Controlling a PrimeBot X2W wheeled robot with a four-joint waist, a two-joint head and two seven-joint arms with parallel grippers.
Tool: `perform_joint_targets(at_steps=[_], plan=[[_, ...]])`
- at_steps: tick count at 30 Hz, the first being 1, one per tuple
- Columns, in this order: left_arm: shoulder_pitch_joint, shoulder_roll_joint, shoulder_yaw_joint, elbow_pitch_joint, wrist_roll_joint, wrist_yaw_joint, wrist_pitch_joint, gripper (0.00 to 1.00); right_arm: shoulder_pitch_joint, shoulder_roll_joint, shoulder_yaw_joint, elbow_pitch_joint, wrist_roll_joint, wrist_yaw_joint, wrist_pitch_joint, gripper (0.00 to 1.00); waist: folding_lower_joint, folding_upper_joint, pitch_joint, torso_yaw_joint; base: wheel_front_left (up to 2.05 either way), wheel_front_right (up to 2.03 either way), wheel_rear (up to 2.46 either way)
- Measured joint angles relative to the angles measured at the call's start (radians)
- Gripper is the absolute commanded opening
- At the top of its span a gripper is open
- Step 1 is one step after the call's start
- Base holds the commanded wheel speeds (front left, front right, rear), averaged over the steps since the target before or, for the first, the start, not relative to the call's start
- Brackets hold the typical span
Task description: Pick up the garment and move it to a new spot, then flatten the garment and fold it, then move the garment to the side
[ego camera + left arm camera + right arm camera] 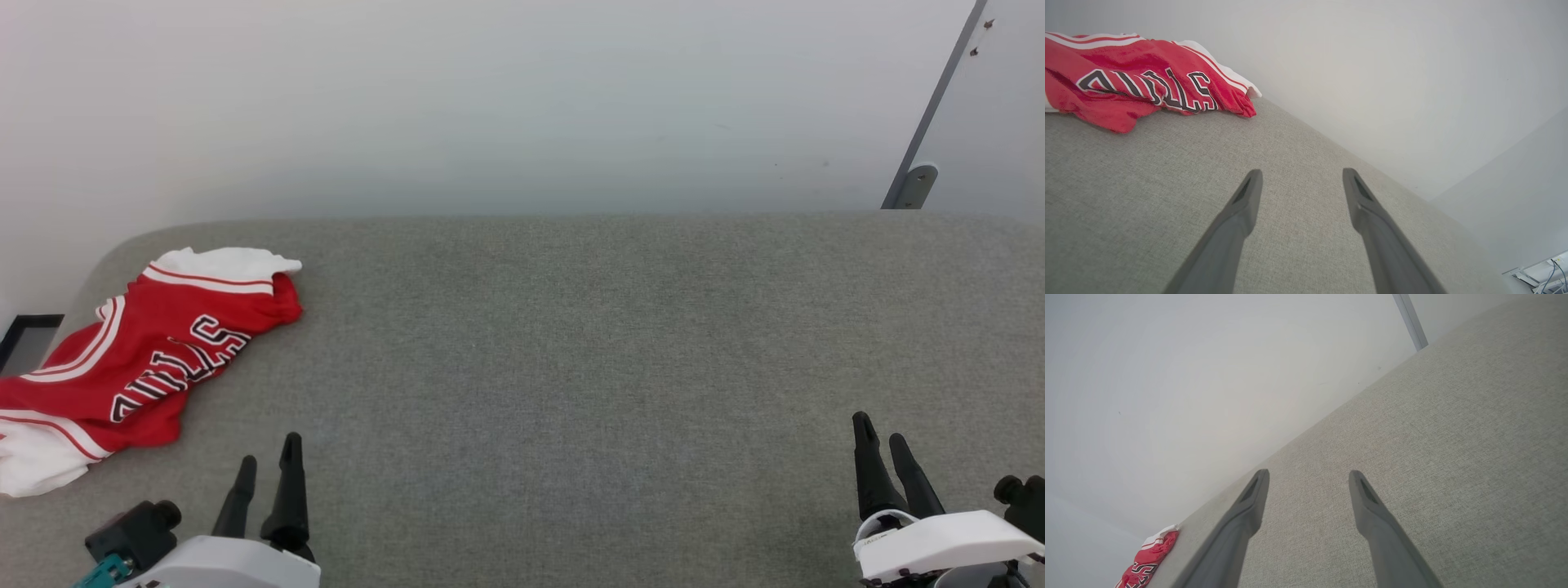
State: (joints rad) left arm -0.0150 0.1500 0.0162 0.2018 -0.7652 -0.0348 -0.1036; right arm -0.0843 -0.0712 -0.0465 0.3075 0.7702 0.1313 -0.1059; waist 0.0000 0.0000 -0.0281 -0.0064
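the garment [155, 351] is soft, slightly fuzzy cloth. the grey surface [571, 367] is matt woven fabric. the fingers [1235, 222] look smooth matt plastic; the wall [490, 98] is smooth and matt.

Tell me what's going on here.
A two-armed robot faces a grey cloth-covered surface. A red shirt lies rumpled near the surface's left edge, not folded. The left hand and right hand are both open and empty at the near side, the left one closer to the shirt but not touching it.
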Motion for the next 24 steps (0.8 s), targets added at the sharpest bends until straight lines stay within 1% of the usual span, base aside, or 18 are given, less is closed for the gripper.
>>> perform_joint_targets(at_steps=[12,24], plan=[[0.015,0.011,0.023,-0.028,0.159,0.0,-0.036,1.0,-0.003,0.0,-0.003,0.001,-0.15,0.0,-0.032,1.0,0.0,0.0,-0.006,-0.001,0.0,0.0,0.0],[0.024,0.011,0.035,-0.05,0.296,-0.011,-0.065,1.0,-0.008,-0.006,-0.003,0.0,-0.27,0.0,-0.062,1.0,0.0,0.0,-0.012,-0.003,0.0,0.0,0.0]])
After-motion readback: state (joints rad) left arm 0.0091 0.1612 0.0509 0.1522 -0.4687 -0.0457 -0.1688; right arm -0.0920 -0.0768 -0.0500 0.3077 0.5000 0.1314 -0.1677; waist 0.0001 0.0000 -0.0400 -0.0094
